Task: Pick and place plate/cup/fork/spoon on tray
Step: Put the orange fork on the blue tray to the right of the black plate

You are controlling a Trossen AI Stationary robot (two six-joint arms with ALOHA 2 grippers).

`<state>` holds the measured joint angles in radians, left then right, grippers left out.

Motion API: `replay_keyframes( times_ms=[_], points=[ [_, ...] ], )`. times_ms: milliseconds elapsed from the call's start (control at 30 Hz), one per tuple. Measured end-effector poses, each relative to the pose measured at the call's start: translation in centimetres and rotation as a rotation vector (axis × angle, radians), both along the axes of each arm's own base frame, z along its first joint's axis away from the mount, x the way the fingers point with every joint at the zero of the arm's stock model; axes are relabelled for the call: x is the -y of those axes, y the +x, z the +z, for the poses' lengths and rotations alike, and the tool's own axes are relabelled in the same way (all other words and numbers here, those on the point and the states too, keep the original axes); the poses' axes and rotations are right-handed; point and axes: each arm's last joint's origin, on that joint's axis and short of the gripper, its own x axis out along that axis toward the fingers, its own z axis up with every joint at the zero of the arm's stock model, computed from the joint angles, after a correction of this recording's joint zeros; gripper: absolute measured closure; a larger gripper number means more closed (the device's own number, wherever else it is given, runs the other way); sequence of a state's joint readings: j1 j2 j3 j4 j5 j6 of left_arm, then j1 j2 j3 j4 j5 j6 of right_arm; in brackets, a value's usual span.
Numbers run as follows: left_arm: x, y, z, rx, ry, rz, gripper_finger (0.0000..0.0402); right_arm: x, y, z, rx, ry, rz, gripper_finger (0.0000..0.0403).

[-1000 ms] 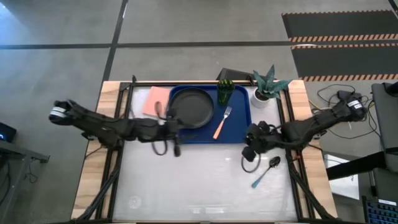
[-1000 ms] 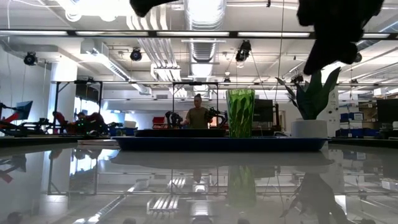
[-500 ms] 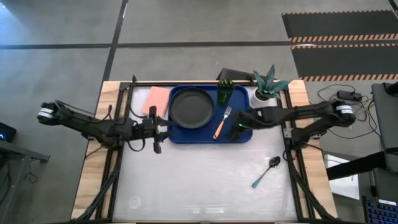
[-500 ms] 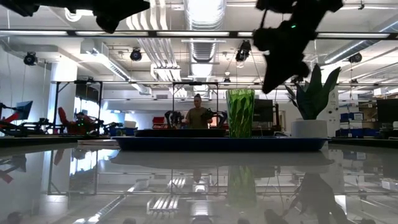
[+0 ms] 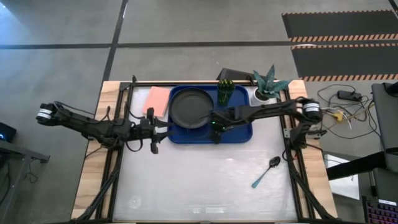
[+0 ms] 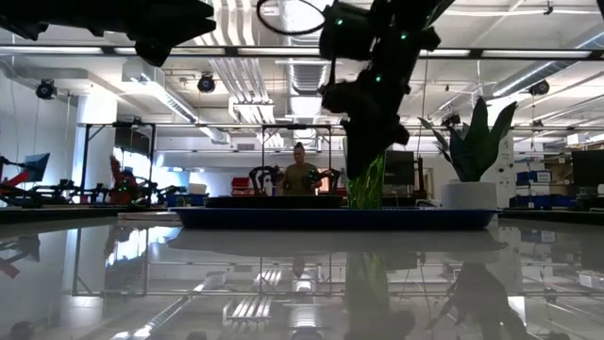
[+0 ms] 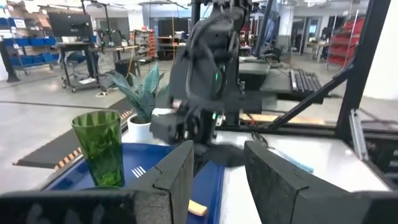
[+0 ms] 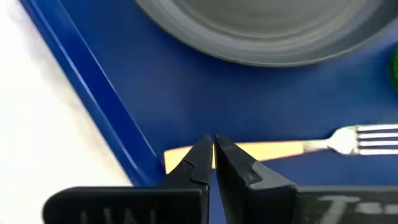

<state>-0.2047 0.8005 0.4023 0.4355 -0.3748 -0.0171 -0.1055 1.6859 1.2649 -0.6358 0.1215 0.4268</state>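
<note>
The blue tray (image 5: 244, 129) lies at the table's far middle. On it are the black plate (image 5: 189, 107), the green cup (image 5: 224, 92), standing upright, and the fork (image 8: 348, 139). My right gripper (image 8: 213, 151) is shut and points steeply down, hanging just above the fork's orange handle (image 8: 273, 149) near the tray's near rim. In the low view it (image 6: 363, 151) is clear of the tray. My left gripper (image 7: 217, 180) is open and empty. It points level at the tray from the tray's left side (image 5: 157, 129). The spoon (image 5: 267, 171) lies on the table at the near right.
A pink rectangle (image 5: 158, 101) lies left of the tray. A white pot with a spiky plant (image 5: 267, 87) stands right of it, and a dark box (image 5: 233, 75) behind it. The table's near half holds only the spoon. A person (image 6: 300, 176) stands far off in the room.
My right gripper, still shut, has swung from beside the spoon toward the far left, over the tray, and now hangs above the fork's handle. My left gripper has drawn back toward the table's left edge and sunk a little, staying open.
</note>
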Motion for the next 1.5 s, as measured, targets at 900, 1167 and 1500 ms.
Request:
replay_keyframes(
  times_ms=[900, 1167, 1500],
  points=[
    [0.0, 0.1, -0.1, 0.002, -0.078, -0.008, 0.0276, 0.9, 0.3, -4.4, -0.239, 0.053, 0.056, 0.0394],
    [0.0, 0.1, -0.1, 0.002, -0.079, -0.009, 0.0276, 0.8, -0.3, -4.4, -0.287, 0.058, 0.054, 0.0394],
    [0.1, 0.1, -0.1, -0.001, -0.079, -0.010, 0.0276, 0.7, -0.8, -4.4, -0.334, 0.066, 0.052, 0.0394]
  ],
)
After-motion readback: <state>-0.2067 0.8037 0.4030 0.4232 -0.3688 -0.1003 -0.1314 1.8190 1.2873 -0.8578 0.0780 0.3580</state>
